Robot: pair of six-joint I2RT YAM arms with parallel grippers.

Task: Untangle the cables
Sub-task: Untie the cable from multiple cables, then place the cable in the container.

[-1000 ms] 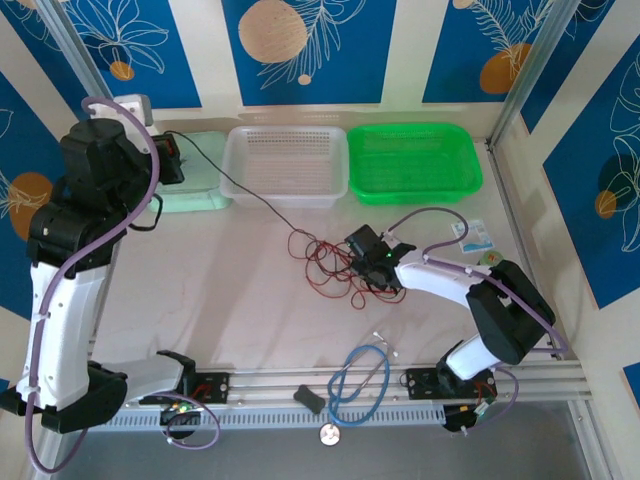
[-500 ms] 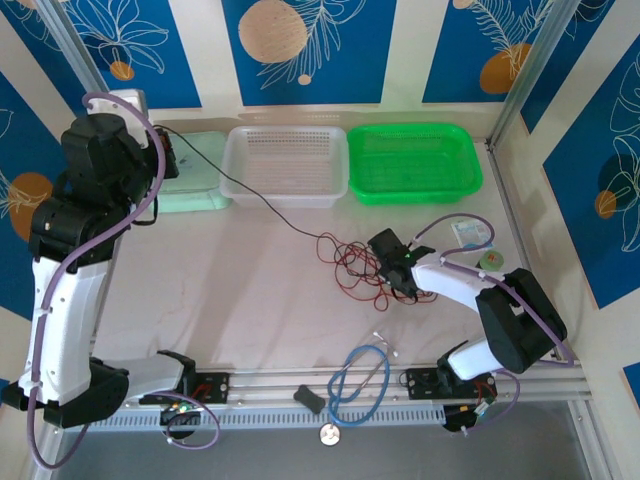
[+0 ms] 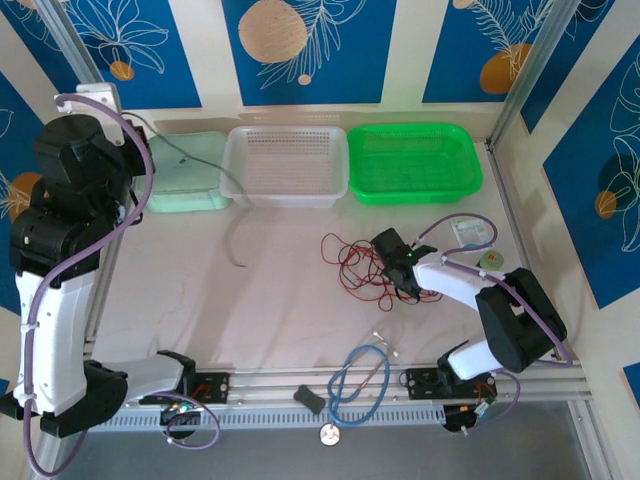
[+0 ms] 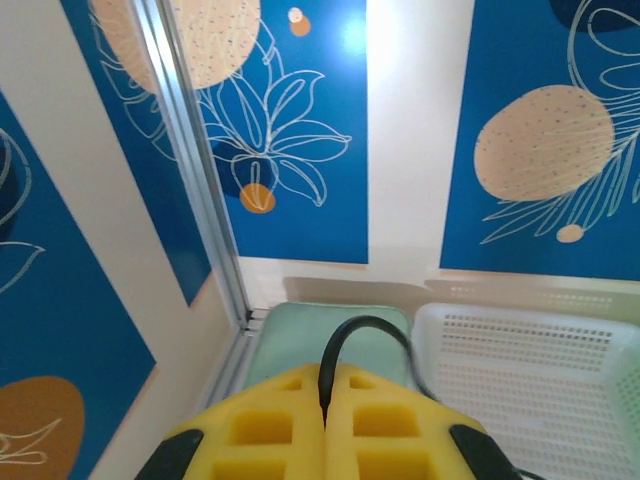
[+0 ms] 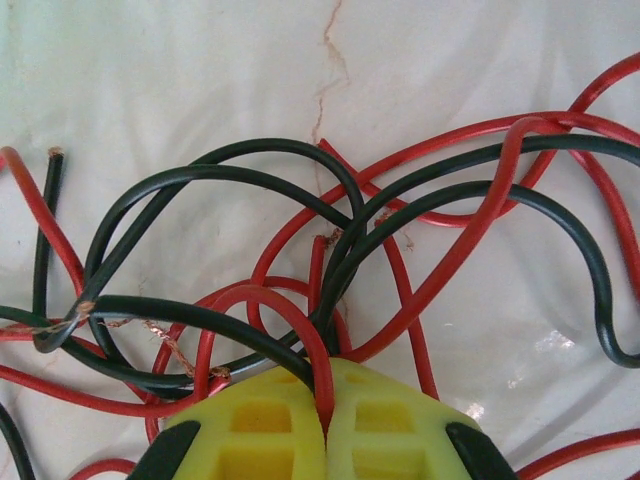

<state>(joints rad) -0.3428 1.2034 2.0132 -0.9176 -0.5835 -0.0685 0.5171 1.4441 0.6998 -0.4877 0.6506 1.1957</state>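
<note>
Cables [image 3: 358, 268], red and black, lie as a loose knot on the table [image 3: 250, 300], right of the middle and well apart from the white basket [image 3: 285, 200] at the far edge. The left arm [image 3: 60, 300] stands high at the far left; the right arm [image 3: 450, 280] reaches low to the knot. The left gripper [image 4: 325, 405] has its yellow pads [image 4: 265, 430] pressed together on one black cable [image 4: 350, 325], which arches out above the mint tray [image 4: 290, 340]. The right gripper [image 5: 322, 400] is closed on a red loop [image 5: 255, 290] inside the knot, where black strands cross it.

I judge that the step of drawing the black cable out while the right side pins the knot is done. The next move calls for the left arm to carry it fully free and lay it apart, and the right grip must not slip.
</note>
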